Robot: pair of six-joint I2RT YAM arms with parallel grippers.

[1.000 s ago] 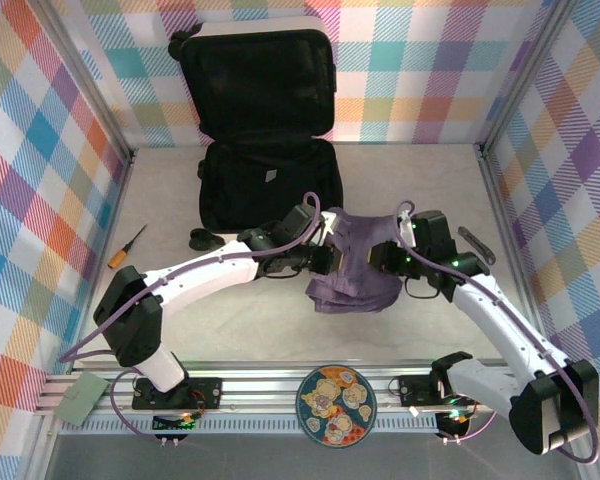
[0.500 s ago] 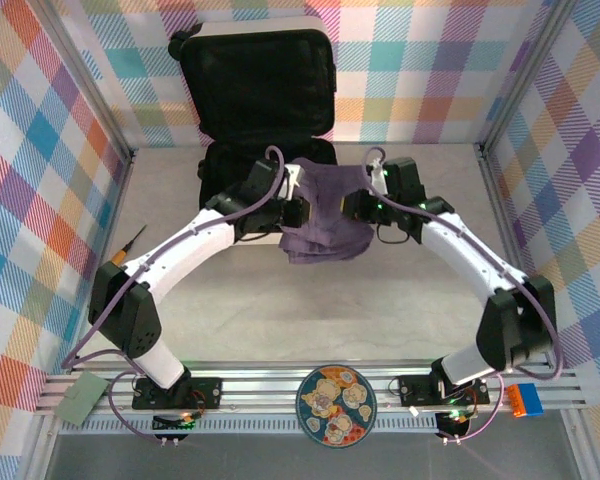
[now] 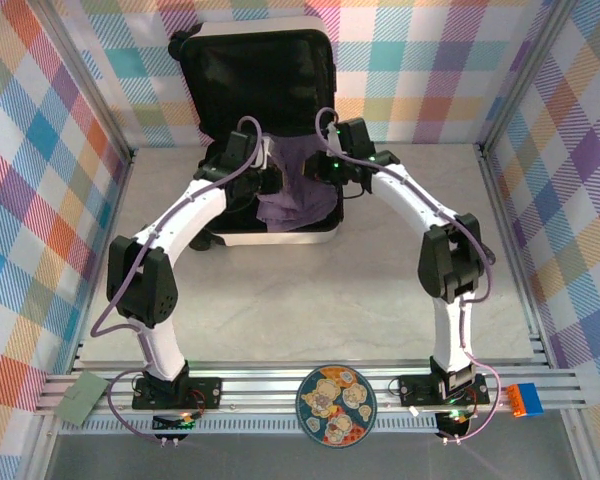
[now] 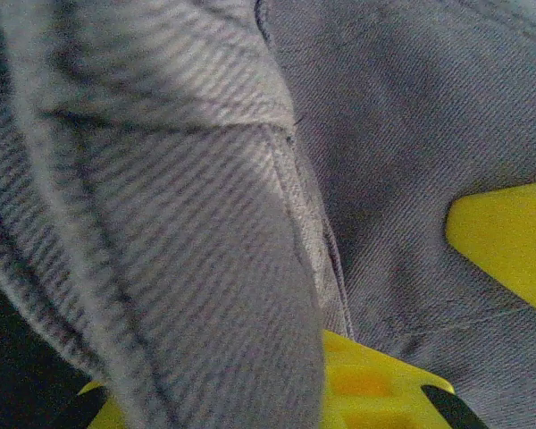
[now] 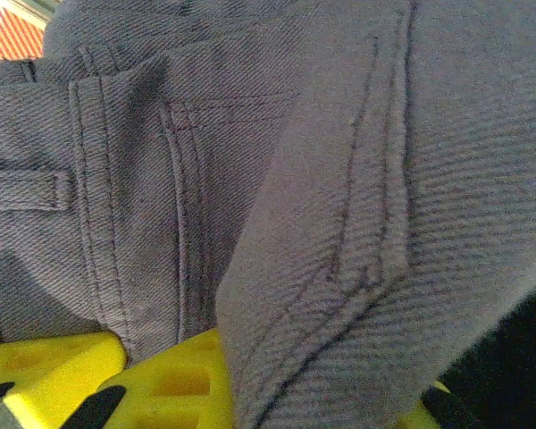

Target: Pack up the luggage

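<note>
Left gripper (image 3: 268, 178): jaws narrow, pinched on purple-grey denim trousers (image 3: 300, 195). In the left wrist view its yellow fingers (image 4: 505, 234) show between folds of the cloth. Right gripper (image 3: 326, 166): likewise narrow, clamped on the opposite edge, yellow fingers (image 5: 165, 380) below a seamed pocket. We read the held edge as running 9 to 3 between the two grippers, with the rest of the cloth draping toward 6. Neither arm is nearer: the left has the 9 o'clock side, the right the 3 o'clock side. The luggage (image 3: 280, 238) sits open at 12 o'clock on the table (image 3: 280, 300), with its lid (image 3: 265, 85) upright at the far side. The lower shell (image 3: 328, 218) lies flat directly under the jaws, its long side running 9 to 3, in line with the held edge. So we judge the coming move to be straight down and release, not sideways. Contents: black lining in both halves. The trousers hang over the 3 o'clock part of the lower shell. We cannot tell whether they touch the lining, or whether anything dark already lies beneath.
</note>
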